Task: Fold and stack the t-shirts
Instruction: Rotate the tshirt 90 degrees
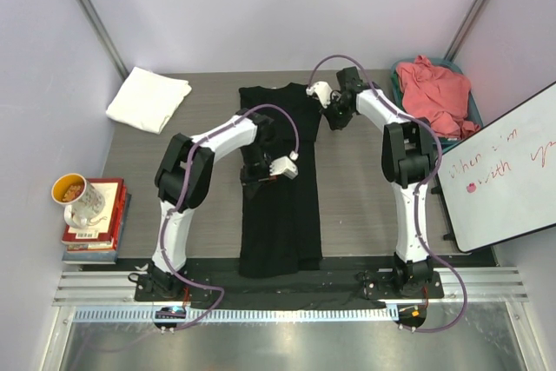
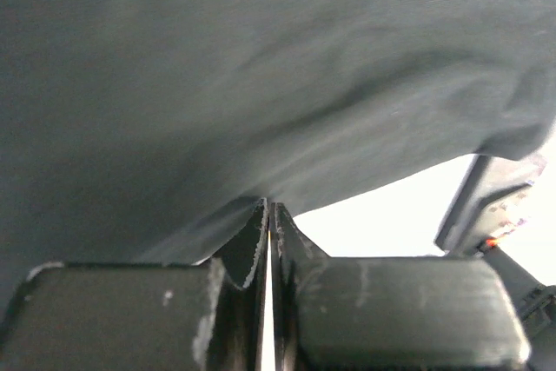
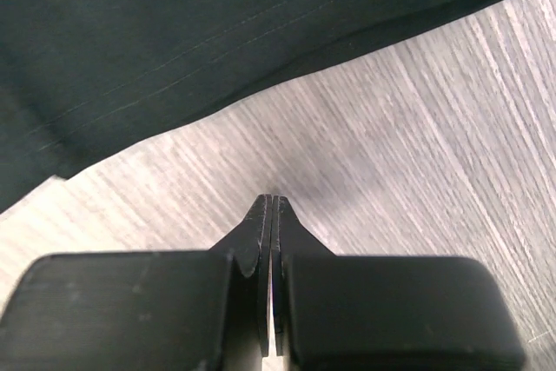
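Black t-shirt [image 1: 280, 215]: long strip, table's [image 3: 391, 128] near edge to far | left gripper [image 2: 268, 206]: closed, empty, above its left edge midway | right gripper [image 3: 271, 200]: closed, empty, just beside its far-right hem | white t-shirt [image 1: 148, 99]: folded, far-left corner | coral-pink t-shirt [image 1: 434, 93]: far-right bin [image 1: 475, 113].

Left arm [image 1: 228, 134] and right arm [image 1: 408, 206] wear white shells with black joints; purple cables [image 1: 334, 57] loop along each; black fingers [image 2: 248, 254] look scuffed.

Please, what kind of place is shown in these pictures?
Probably a robot test booth in a lab: plain walls enclose a grey table, a handwritten whiteboard leans at the right, and a mug sits on stacked books.
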`<action>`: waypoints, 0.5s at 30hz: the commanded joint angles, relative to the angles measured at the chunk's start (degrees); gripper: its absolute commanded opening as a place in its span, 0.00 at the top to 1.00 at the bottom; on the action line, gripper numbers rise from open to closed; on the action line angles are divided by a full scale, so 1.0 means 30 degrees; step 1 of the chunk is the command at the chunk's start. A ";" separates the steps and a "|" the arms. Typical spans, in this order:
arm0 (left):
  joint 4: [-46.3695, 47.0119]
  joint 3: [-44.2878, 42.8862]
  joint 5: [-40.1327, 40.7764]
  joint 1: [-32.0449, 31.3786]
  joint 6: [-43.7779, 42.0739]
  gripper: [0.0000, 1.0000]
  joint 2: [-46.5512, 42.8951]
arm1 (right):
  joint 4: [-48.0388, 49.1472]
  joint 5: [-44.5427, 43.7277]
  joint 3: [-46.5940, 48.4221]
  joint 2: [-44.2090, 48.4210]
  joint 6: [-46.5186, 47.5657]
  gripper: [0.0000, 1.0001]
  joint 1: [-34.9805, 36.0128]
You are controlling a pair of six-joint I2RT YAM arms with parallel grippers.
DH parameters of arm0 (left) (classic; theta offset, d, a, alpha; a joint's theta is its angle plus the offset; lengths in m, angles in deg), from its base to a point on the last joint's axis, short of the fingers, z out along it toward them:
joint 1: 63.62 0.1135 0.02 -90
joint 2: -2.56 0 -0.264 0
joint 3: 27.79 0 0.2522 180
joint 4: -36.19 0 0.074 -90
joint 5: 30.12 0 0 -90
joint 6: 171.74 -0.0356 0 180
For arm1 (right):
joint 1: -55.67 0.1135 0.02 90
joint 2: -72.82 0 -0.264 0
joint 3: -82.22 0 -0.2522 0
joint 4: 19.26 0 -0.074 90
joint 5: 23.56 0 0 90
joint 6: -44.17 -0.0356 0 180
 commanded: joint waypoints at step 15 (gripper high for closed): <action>0.4008 -0.5465 0.3145 0.4331 0.2148 1.00 0.0762 | 0.1405 0.2630 0.1017 0.0938 -0.3247 0.99 0.0385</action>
